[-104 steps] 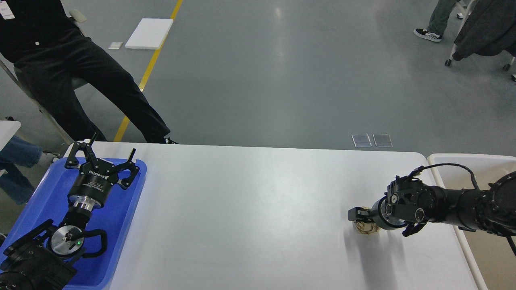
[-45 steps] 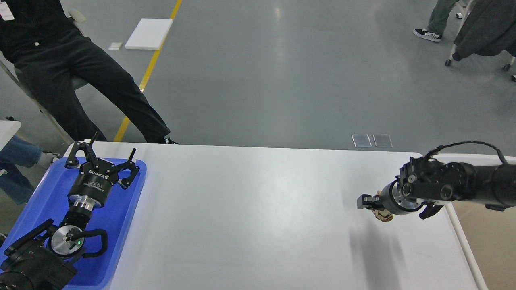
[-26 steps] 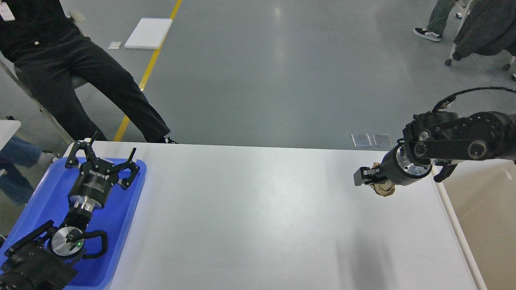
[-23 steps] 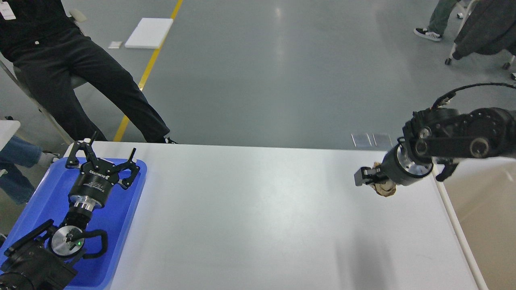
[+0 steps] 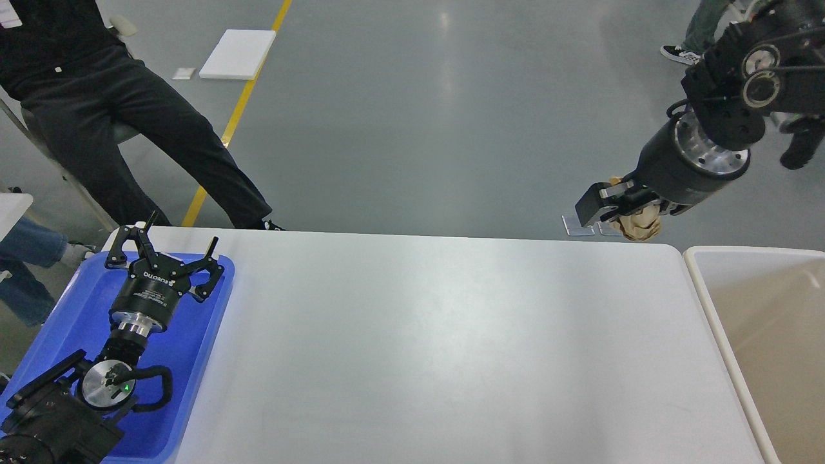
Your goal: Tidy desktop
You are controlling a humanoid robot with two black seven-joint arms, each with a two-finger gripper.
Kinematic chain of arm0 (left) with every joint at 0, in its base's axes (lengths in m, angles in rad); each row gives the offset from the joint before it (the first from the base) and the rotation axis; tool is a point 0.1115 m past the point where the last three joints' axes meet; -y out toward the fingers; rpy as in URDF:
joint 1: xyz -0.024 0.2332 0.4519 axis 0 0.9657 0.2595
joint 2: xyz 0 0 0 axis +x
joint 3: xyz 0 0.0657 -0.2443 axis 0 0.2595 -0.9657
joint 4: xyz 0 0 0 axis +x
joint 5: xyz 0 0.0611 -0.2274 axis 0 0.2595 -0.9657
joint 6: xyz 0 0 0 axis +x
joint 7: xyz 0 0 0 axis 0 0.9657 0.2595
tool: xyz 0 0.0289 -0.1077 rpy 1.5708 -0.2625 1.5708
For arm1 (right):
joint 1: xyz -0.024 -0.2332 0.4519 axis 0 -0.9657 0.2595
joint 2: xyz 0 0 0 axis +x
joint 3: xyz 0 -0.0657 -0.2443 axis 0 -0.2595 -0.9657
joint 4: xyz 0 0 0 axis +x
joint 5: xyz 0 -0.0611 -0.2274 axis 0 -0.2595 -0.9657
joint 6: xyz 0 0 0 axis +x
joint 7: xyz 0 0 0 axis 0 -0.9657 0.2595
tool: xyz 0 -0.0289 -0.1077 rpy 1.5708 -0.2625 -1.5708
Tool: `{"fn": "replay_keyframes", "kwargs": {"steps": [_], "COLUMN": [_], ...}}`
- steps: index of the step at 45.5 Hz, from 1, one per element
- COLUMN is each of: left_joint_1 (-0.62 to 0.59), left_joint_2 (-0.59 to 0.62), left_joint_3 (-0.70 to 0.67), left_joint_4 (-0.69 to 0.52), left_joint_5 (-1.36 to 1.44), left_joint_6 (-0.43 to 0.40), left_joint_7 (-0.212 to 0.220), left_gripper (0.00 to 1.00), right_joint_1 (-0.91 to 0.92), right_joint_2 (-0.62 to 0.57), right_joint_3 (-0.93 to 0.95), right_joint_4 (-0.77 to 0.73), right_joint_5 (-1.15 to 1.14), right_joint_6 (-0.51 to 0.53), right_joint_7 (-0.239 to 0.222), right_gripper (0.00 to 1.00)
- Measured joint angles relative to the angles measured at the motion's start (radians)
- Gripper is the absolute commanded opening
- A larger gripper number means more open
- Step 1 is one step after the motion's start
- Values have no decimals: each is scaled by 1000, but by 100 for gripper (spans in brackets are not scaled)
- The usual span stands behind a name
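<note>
The white desktop (image 5: 425, 348) fills the lower middle of the head view. My right gripper (image 5: 619, 207) is raised high above the desktop's far right corner. It is shut on a crumpled brown paper ball (image 5: 639, 224), which hangs under the fingers. My left gripper (image 5: 164, 248) is open and empty, hovering over the blue tray (image 5: 187, 361) at the left end of the desktop.
A beige rimmed bin (image 5: 760, 322) stands right of the desktop. A seated person in black (image 5: 122, 116) is beyond the far left corner. A white board (image 5: 238, 53) lies on the grey floor. Another person's feet (image 5: 684, 55) show at top right.
My right gripper closed on the paper ball on the desktop, then lifted it up and away toward the far right corner. The left arm has not moved.
</note>
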Motion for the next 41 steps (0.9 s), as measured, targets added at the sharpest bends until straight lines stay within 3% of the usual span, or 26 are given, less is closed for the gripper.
{"fn": "replay_keyframes", "kwargs": {"steps": [25,41], "left_joint_1": [0,1], "left_joint_2": [0,0], "left_joint_3": [0,0], "left_joint_4": [0,0], "left_joint_5": [0,0], "left_joint_6": [0,0], "left_joint_7": [0,0], "left_gripper": [99,99], "right_joint_1": [104,80], "right_joint_2": [-31,-153], "right_joint_3": [-79,-255], "right_joint_4": [-5,-40], "right_joint_5": [15,3], "right_joint_6": [69,36], "right_joint_7": [-3,-6], "right_gripper": [0,0]}}
